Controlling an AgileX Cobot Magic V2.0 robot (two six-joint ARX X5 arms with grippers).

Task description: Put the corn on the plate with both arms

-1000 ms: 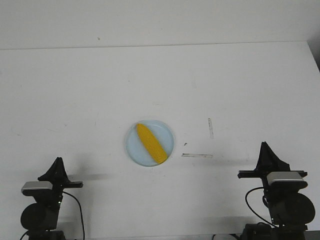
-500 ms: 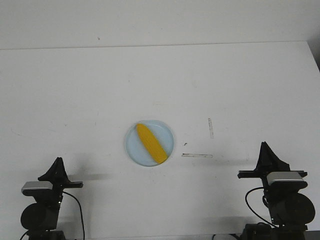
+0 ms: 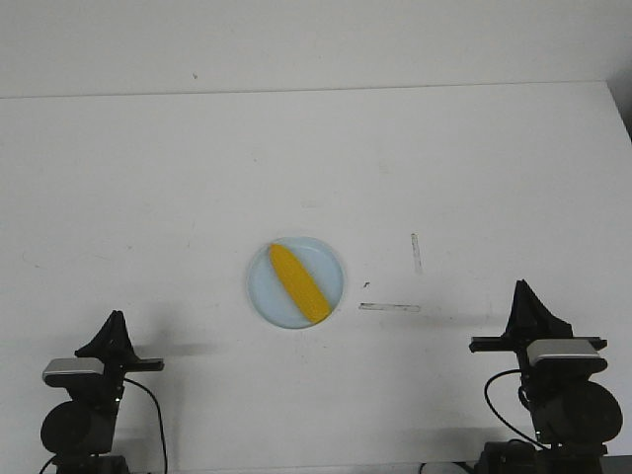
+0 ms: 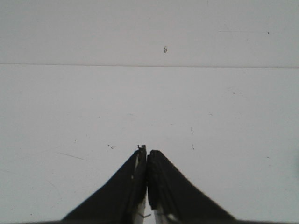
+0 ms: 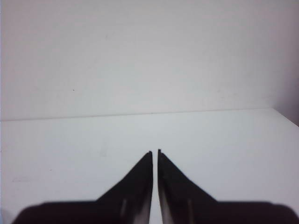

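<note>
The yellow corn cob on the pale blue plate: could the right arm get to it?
Probably yes: the white table between the right tool and the corn looks bare except flat marks.

We see a smooth bright yellow corn cob (image 3: pixel 299 283) lying flat on a round pale blue plastic plate (image 3: pixel 267 291) with a shallow rim, near the middle of the white table. The cob runs diagonally, one end far-left and the other near-right, reaching the plate's near-right rim. Two black jointed arms, left (image 3: pixel 84 400) and right (image 3: pixel 553 385), sit at the near edge, well apart from the plate.
</note>
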